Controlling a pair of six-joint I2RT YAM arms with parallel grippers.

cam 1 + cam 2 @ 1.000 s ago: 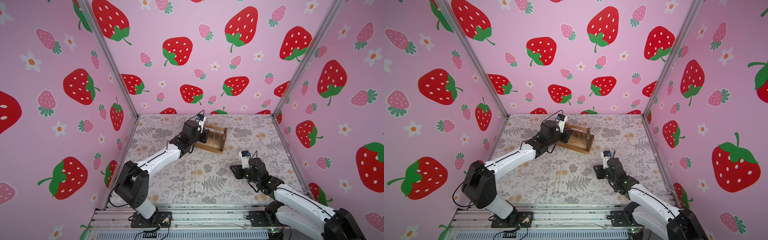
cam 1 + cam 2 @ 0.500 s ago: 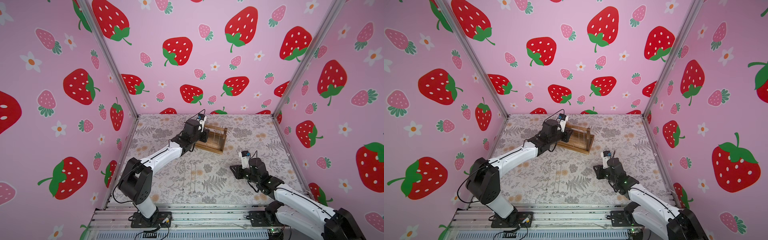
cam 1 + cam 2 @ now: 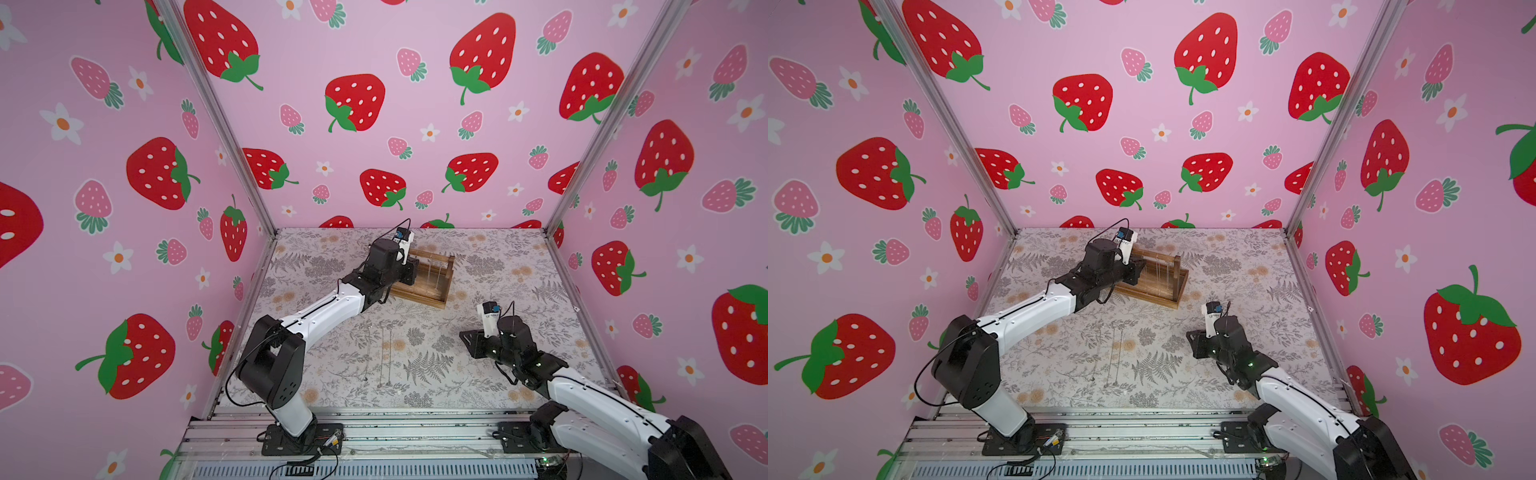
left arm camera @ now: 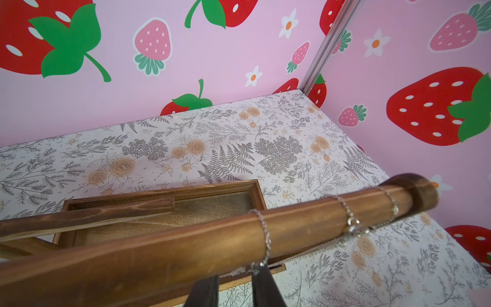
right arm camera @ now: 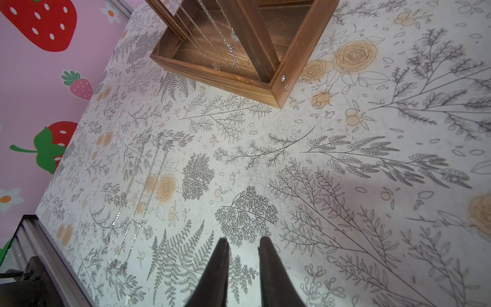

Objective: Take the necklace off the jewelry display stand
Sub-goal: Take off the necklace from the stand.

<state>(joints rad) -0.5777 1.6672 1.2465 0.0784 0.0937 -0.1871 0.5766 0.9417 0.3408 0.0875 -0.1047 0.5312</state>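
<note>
Right wrist view: right gripper (image 5: 243, 265) hovers over the table (image 5: 345, 133), fingers slightly apart, empty; two chains (image 5: 134, 210) lie flat nearby. Farther back, left gripper (image 4: 235, 276) sits under the top bar (image 4: 159, 247) of the stand (image 3: 428, 282), fingers narrowly parted beside a hanging necklace (image 4: 265, 234), not pinching it. Step: grasp. Next move probably needs a pinch, then lifting clear.

No text, brand, number or sign can be read in any view. A short line of dark print is seen on the white camera housing on the left arm's wrist (image 3: 404, 240) and on the white camera housing on the right arm's wrist (image 3: 490, 316), in both top views. Its characters are too small to be made out.
</note>
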